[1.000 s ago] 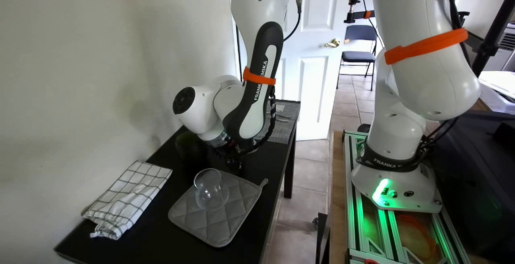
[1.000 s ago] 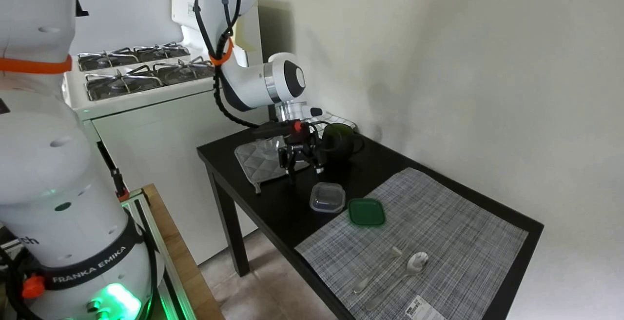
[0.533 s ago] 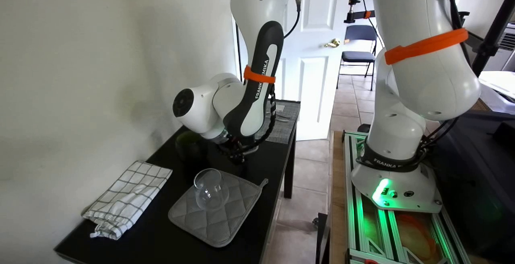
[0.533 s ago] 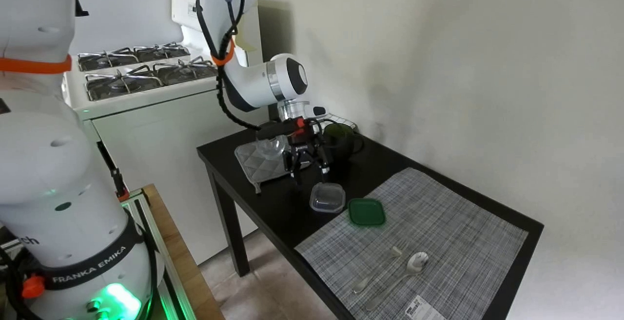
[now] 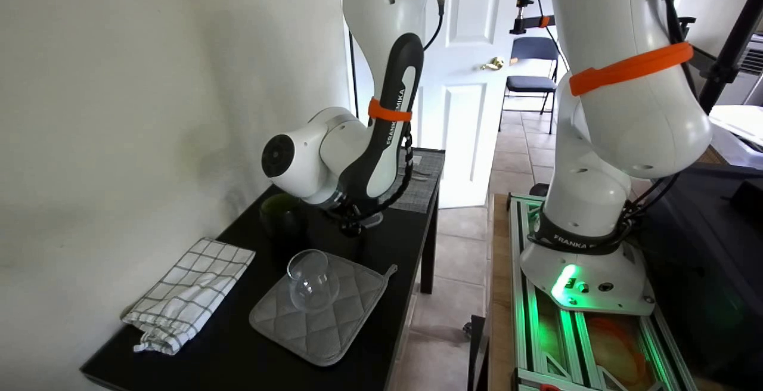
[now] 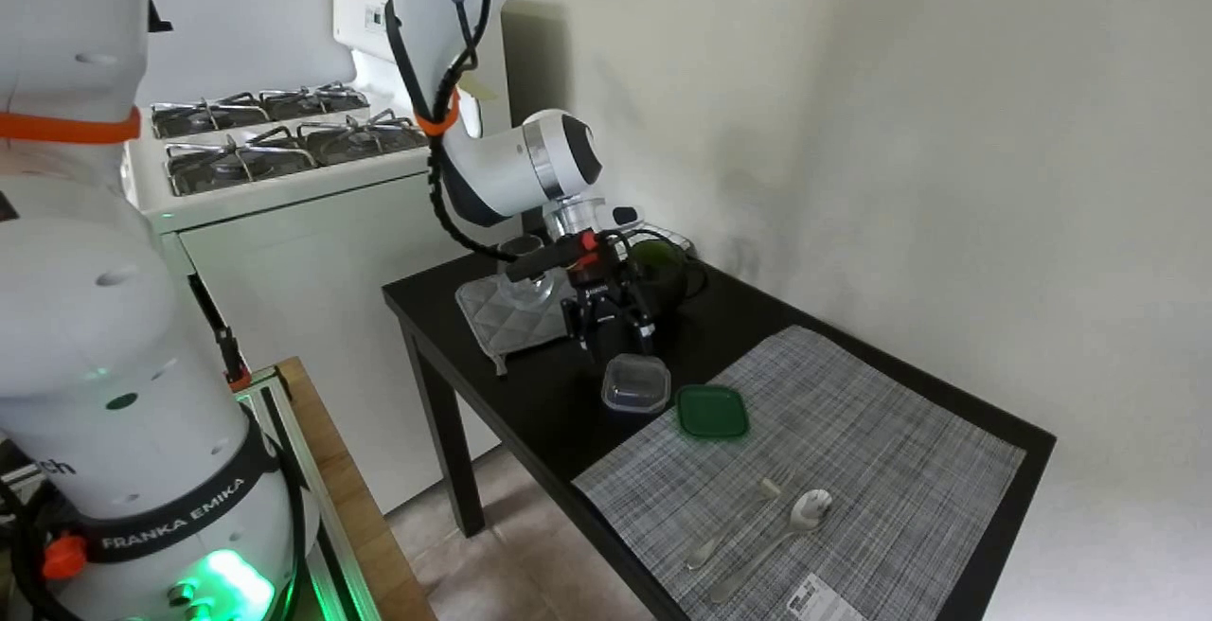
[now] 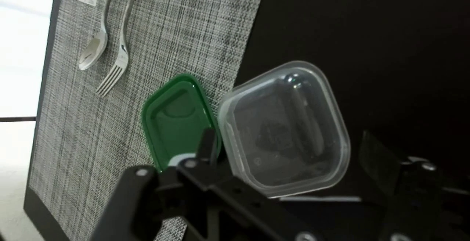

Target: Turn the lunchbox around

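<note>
One end effector [image 7: 290, 143], fingers [image 7: 380, 164] parted, near lunchbox [image 6: 636, 383].

Arm [image 5: 390, 15] was mostly glossy white, with chunky orange bands [image 5: 632, 70] and this ropey black cable [image 6: 437, 190]. A black collar [image 6: 180, 517] said FRANKA EMIKA, the base light [image 5: 563, 281] glowed super green, and the gripper [image 7: 288, 138] was mostly black with silvery screws [image 7: 141, 172].

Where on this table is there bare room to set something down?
Bare table lies between the checkered towel and the gray pot holder, and the placemat has room between the spoon and the wall. It's crowded around the lunchbox: green lid beside it, end effector nearby.
</note>
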`<state>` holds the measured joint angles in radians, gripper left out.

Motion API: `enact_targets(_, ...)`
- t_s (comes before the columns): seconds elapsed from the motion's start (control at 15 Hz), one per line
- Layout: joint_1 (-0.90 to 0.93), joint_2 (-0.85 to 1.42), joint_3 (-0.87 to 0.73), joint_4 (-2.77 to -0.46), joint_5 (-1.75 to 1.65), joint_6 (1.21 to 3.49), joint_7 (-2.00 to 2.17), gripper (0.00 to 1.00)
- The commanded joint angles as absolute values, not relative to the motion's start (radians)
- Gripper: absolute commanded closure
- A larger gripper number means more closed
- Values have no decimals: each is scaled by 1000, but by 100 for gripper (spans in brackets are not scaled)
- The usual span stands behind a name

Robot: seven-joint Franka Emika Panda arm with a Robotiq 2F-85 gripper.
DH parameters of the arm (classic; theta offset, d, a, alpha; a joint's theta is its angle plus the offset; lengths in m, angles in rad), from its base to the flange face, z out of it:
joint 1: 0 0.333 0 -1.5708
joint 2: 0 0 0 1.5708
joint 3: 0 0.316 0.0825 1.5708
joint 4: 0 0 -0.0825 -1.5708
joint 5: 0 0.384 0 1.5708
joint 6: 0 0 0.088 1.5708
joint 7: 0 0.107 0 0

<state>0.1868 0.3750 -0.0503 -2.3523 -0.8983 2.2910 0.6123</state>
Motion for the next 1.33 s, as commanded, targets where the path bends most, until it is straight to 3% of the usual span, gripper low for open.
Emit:
enact_targets(0.0, 179, 390, -48, -2351, -958, 2294, 675, 0)
enact_targets(1.27, 150, 456, -43, -2348, -1150, 2357, 789, 0)
